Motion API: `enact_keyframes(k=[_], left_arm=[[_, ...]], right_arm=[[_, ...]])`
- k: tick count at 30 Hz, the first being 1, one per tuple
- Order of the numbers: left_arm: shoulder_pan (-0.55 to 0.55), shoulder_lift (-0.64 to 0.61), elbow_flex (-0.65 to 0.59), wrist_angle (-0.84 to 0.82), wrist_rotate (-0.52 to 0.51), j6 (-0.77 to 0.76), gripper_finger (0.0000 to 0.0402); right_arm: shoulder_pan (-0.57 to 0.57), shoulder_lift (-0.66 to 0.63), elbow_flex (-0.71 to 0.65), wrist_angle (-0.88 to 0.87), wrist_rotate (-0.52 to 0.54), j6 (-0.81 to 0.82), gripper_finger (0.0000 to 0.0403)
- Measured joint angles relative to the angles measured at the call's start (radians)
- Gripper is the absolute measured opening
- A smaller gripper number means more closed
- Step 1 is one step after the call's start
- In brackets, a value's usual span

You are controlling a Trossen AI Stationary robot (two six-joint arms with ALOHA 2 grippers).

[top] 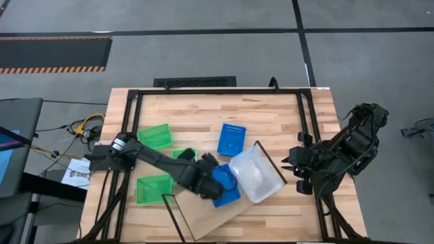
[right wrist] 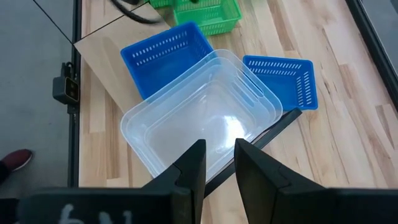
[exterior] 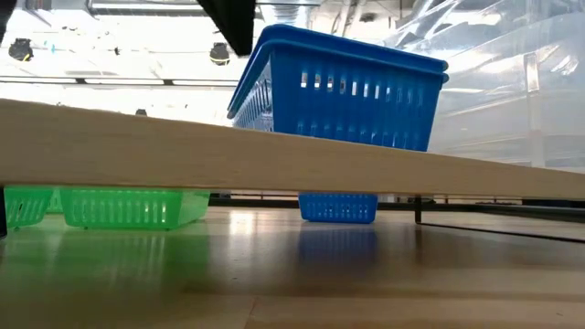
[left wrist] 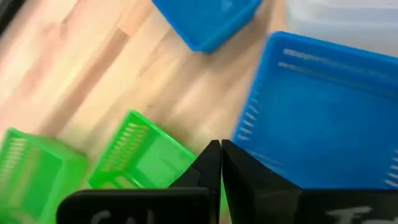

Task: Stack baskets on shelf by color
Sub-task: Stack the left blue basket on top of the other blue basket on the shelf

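The shelf (top: 203, 220) lies slantwise near the table's front edge. On it rest a blue basket (top: 227, 190) and a nested stack of clear baskets (top: 258, 175), bottoms down. A second blue basket (top: 231, 139) sits on the table behind them. Green baskets (top: 156, 136), (top: 183, 156), (top: 153, 188) stand on the table to the left. My left gripper (left wrist: 221, 155) is shut and empty, just left of the shelf's blue basket (left wrist: 323, 118), above a green basket (left wrist: 146, 155). My right gripper (right wrist: 219, 158) hovers open just right of the clear baskets (right wrist: 199, 124), at the table's right.
A black metal frame (top: 217, 91) borders the tabletop. One of the shelf's thin wire end frames (top: 271, 163) sticks up beside the clear baskets, the other at the shelf's left end. Bare wood lies at the far middle and near right. A shoe (right wrist: 12, 162) shows on the floor beyond the table's edge.
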State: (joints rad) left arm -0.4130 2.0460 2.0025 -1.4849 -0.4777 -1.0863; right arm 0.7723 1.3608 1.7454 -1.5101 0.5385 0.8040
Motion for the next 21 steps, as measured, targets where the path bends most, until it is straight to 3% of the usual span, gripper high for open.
enact_keyframes(k=[6,14,21], left_arm=[[0.076,0.000,-0.047,0.013,0.019,0.130,0.0000],[0.100,-0.013,-0.071,0.148,0.031,0.244,0.0000],[0.156,-0.064,-0.125,0.215,0.129,0.332,0.0000]], right_arm=[[0.000,0.000,0.000,0.000,0.000,-0.007,0.0106],[0.015,0.000,0.000,0.000,0.000,-0.016,0.0106],[0.028,0.000,0.000,0.000,0.000,-0.016,0.0106]])
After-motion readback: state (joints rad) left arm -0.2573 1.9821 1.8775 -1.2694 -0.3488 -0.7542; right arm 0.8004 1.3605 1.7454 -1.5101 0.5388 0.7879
